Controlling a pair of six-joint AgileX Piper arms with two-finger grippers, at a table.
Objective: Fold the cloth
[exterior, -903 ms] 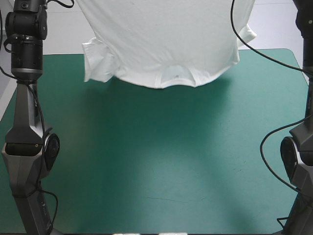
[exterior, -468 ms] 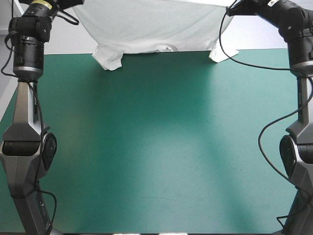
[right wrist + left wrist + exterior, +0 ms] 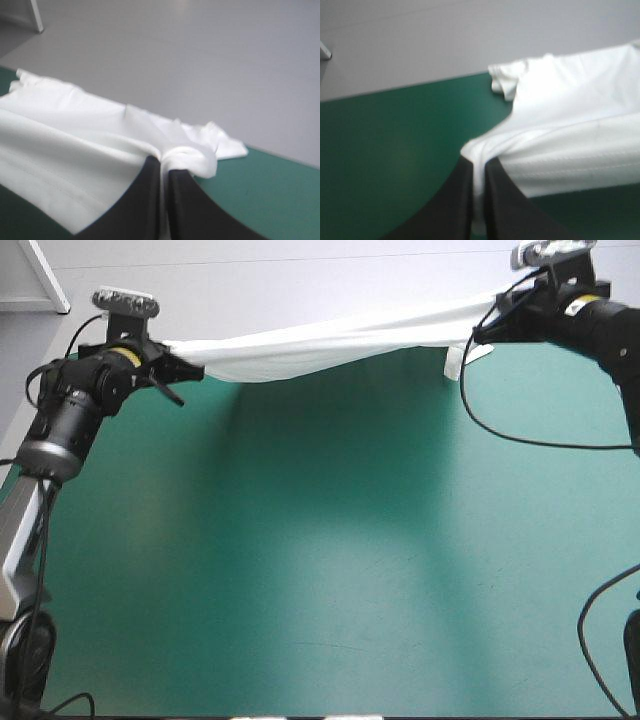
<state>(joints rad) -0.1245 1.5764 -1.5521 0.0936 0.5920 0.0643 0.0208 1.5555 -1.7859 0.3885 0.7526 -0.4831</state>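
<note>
Teal-green cover [image 3: 320, 570] lay under the T-shirt [image 3: 320, 345], stretched above its far edge; your left gripper [image 3: 188, 368] and right gripper [image 3: 487, 328] each pinched 1 end. It looked soft, light, saggy: grip hems.

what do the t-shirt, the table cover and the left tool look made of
T-shirt: soft white knit, likely cotton; it sags between the two grips, and a stitched hem line shows in the wrist views. Table cover: teal-green, smooth matte sheet, perhaps rubber or vinyl. Left tool: black, matte, plastic or rubber.
</note>
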